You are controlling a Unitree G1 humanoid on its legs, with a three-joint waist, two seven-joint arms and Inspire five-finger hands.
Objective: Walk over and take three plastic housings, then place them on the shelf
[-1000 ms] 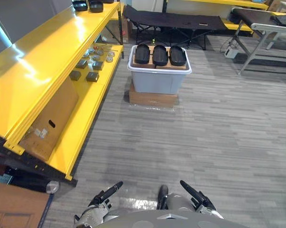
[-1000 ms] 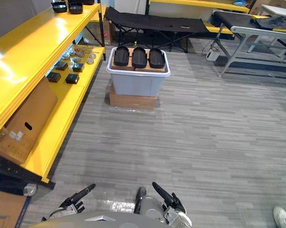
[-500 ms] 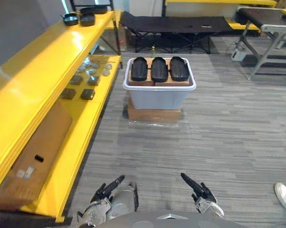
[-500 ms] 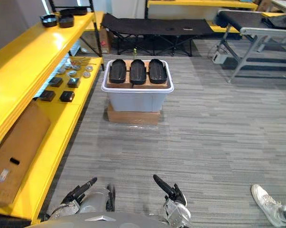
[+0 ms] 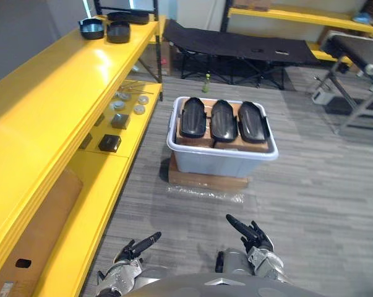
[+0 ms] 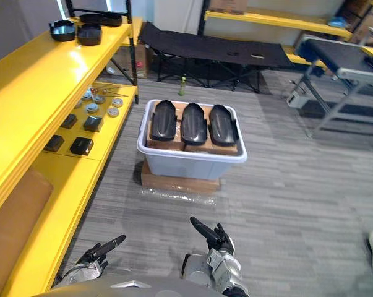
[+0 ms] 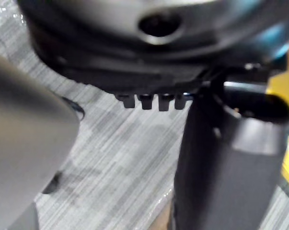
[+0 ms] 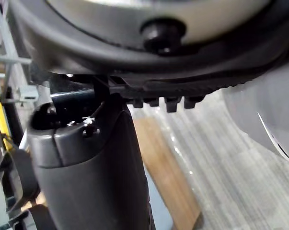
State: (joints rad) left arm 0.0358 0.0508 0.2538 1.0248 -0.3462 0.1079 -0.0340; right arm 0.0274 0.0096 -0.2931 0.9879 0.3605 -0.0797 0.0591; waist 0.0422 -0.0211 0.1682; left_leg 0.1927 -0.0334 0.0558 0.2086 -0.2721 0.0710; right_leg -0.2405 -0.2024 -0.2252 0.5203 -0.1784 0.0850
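Atop a grey bin (image 5: 218, 163) lie three glossy black housings (image 5: 223, 120); left hand (image 5: 134, 250), right hand (image 5: 253, 237) fingers straight.

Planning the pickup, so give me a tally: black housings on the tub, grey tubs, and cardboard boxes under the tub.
Black plastic housings: 3
Grey tub: 1
Cardboard box under the tub: 1
Total: 5

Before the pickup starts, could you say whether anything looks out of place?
Nothing serious: the three housings lie neatly side by side atop the grey bin. Only clear film lies crumpled on the floor by the cardboard box beneath.
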